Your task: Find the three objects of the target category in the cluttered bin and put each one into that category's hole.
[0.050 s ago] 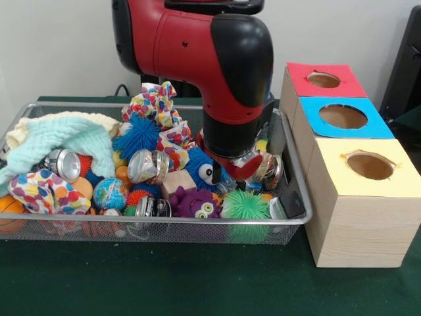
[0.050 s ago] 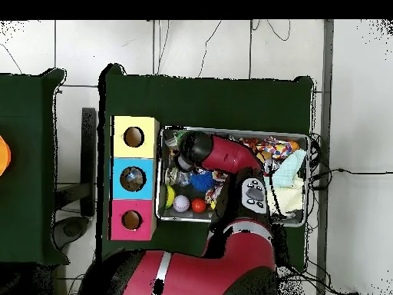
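Four crushed metal cans are noted in the wire bin (image 1: 79, 229): one (image 1: 64, 163) at the left by the mint cloth (image 1: 66, 138), one (image 1: 148, 164) in the middle, one (image 1: 152, 207) against the near wall, and one (image 1: 271, 168) at the right end. The gripper (image 1: 241, 174) is lowered into the bin's right end, just left of that last can. Something silvery is seen right at it. The gripper is spread; whether it is touching anything cannot be told, since the arm (image 1: 227, 72) covers it; from overhead it is hidden under the arm (image 2: 222, 154) as well.

Around the gripper are packed a blue spiky ball with an eye (image 1: 204, 168), a purple monster toy (image 1: 195, 203) and a green spiky ball. Further left are logged a wooden block (image 1: 177, 181), a globe ball (image 1: 109, 193), a larger blue spiky ball (image 1: 136, 135) and a patterned cloth (image 1: 158, 105).

Three boxes are lined up right of the bin on the green table (image 1: 131, 276): red hole (image 1: 323, 79) far, blue hole (image 1: 343, 116) middle, yellow hole (image 1: 370, 165) near. From overhead, something pale is glimpsed inside the blue hole (image 2: 133, 178); it cannot be identified.
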Tool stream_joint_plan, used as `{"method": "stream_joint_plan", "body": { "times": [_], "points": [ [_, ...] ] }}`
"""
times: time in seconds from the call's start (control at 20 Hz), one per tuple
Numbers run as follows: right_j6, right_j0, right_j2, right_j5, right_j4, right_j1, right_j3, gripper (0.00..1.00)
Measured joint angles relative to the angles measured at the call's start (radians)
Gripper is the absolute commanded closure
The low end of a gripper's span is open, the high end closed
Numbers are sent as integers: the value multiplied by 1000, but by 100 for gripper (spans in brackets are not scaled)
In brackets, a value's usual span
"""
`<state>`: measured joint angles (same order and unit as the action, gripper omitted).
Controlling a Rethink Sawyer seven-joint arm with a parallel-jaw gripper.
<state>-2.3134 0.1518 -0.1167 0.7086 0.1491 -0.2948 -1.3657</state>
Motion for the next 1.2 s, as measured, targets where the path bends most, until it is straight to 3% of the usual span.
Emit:
{"method": "stream_joint_plan", "body": {
  "times": [0.6, 1.2],
  "points": [
    [21, 118, 121, 61, -27, -2, -2, 0],
    [126, 204, 226, 85, -108, -2, 1, 0]
  ]
}}
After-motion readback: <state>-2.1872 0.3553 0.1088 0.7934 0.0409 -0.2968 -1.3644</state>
